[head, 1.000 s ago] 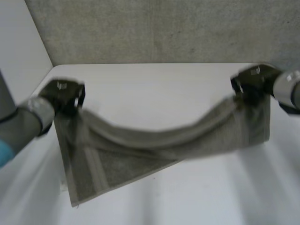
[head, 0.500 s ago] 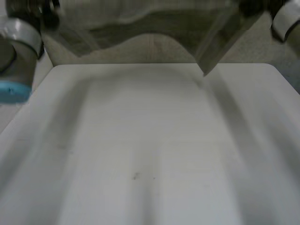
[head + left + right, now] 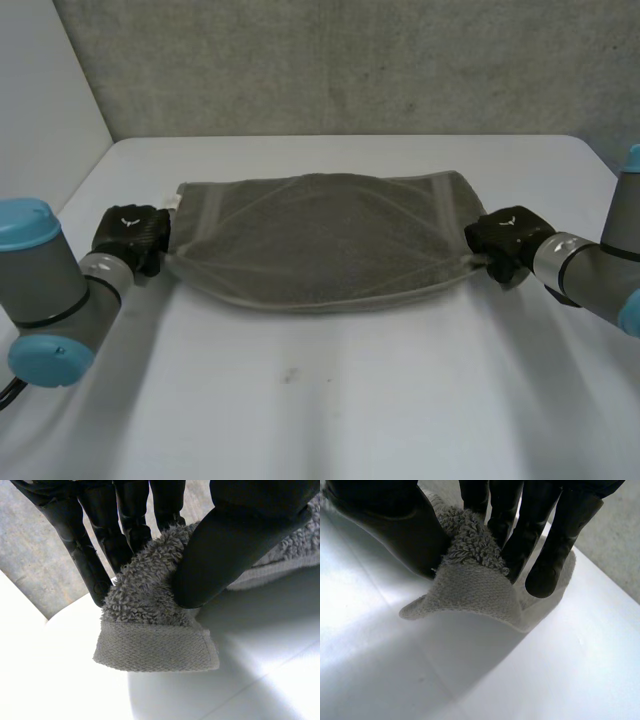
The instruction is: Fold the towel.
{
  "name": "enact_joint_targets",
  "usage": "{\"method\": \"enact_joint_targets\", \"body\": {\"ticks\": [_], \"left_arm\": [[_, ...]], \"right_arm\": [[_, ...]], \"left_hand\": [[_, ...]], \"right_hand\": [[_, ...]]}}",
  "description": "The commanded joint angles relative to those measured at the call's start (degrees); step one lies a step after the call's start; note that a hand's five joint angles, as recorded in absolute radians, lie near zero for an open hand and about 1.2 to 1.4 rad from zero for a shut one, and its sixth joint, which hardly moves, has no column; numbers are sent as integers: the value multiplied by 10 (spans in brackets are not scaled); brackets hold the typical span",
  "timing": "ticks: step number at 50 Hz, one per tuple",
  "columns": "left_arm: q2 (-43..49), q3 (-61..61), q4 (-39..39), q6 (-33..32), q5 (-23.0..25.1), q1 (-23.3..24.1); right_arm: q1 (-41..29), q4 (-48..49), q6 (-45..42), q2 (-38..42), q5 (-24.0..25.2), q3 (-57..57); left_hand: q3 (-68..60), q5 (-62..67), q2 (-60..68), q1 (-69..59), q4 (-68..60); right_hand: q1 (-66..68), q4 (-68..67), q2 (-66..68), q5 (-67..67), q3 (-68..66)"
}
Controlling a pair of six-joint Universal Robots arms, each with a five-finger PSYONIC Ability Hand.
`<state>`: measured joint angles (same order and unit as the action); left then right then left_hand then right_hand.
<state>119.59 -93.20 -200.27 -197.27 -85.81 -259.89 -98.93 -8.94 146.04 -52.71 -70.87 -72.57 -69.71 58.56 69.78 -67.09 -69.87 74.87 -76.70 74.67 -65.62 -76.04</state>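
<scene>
The grey towel (image 3: 320, 250) lies across the middle of the white table (image 3: 330, 400), seemingly doubled over and drawn out flat between the arms. The left hand (image 3: 130, 235) pinches its left end between thumb and fingers, and the right hand (image 3: 505, 240) grips the right end likewise, both low at the tabletop. I'd guess they hold the ends apart to keep the layers taut and unbunched.

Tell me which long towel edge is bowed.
The towel's near edge, toward the robot: it curves outward between its held ends, while the far edge runs almost straight.
</scene>
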Motion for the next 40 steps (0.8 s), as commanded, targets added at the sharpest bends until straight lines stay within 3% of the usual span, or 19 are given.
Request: {"method": "enact_joint_targets", "body": {"ticks": [1,2,3,5,13,27,40], "left_arm": [[-18,-26,1,-2,19,-4],[-17,-31,1,-2,24,-3],[-17,-31,1,-2,24,-3],[-16,-40,1,-3,31,-3],[-16,-52,-4,-4,32,-3],[-28,-57,-4,0,32,-4],[-44,-72,-6,0,32,-4]], "right_arm": [[12,2,13,-9,-2,-27],[12,3,15,-9,-2,-34],[12,3,15,-9,-2,-34],[12,8,16,-8,3,-51],[14,65,12,-30,6,-114],[38,115,6,-133,27,-215],[48,151,-10,-142,56,-285]], "left_hand": [[-103,114,102,-129,-101],[-103,114,102,-129,-101],[-103,114,102,-129,-101],[-103,114,102,-129,-101],[-103,114,102,-129,-101],[-103,114,102,-129,-101],[-103,114,102,-129,-101]], "right_hand": [[51,-33,53,-44,-40],[-43,61,-41,51,55],[-44,62,-42,51,56],[-297,315,-295,304,309],[-491,510,-489,499,503],[-481,500,-479,489,493],[-468,486,-466,475,480]]}}
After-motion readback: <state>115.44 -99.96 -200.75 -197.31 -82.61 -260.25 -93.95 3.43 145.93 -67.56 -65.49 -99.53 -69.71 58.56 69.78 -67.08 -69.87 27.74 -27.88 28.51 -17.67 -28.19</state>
